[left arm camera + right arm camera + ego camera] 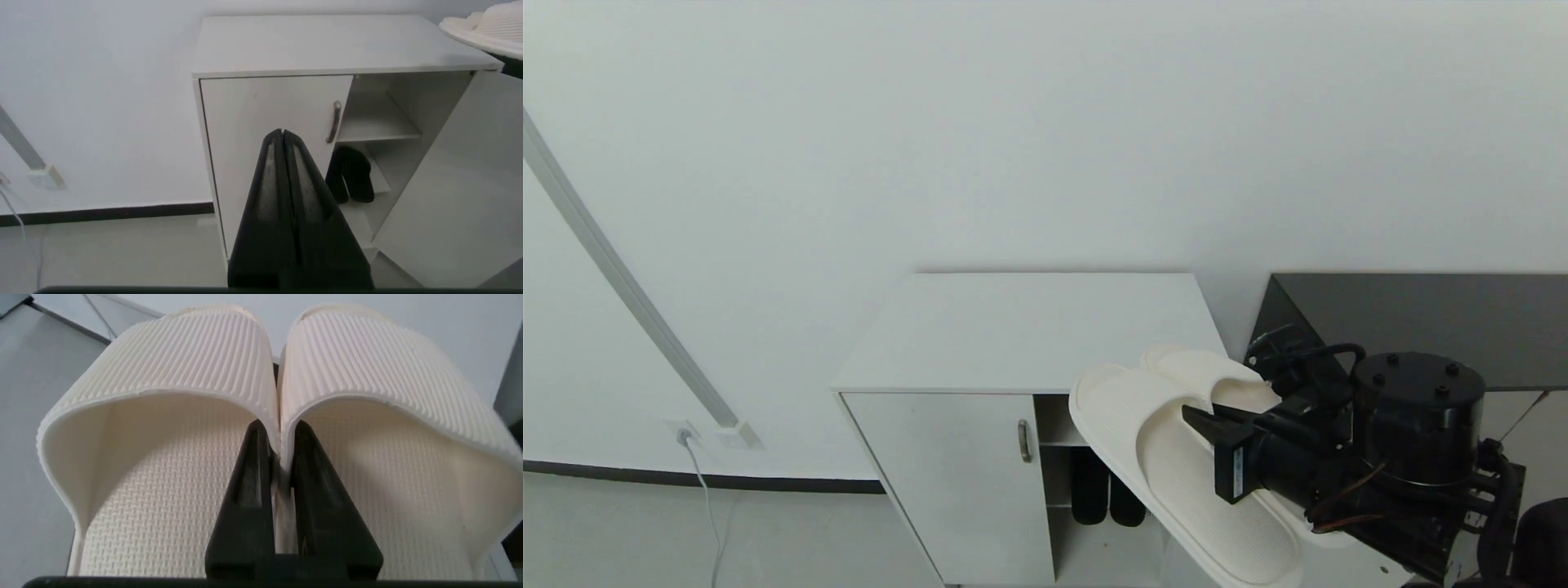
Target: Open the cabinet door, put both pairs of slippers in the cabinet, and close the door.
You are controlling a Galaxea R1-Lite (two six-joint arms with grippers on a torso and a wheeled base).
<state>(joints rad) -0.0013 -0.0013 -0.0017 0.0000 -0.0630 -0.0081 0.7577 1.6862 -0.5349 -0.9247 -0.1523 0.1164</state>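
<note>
A plain white wall backs the flat-topped white cabinet point(1021, 331). Its right half stands open, with a black pair point(1104, 490) on the middle shelf. My right fingers point(1199, 418) hold the cream slippers point(1168, 441) just before that opening.

From the left wrist, my left fingers point(283, 163) are pressed together and empty, facing the cabinet's closed door point(270, 139).

From the right wrist, my fingers pinch both slippers' inner edges together. The straps are ribbed and the insoles dimpled, probably soft foam.

I judge this pair is going in. Next I lower it, toes first, clear of the shelf edge.
</note>
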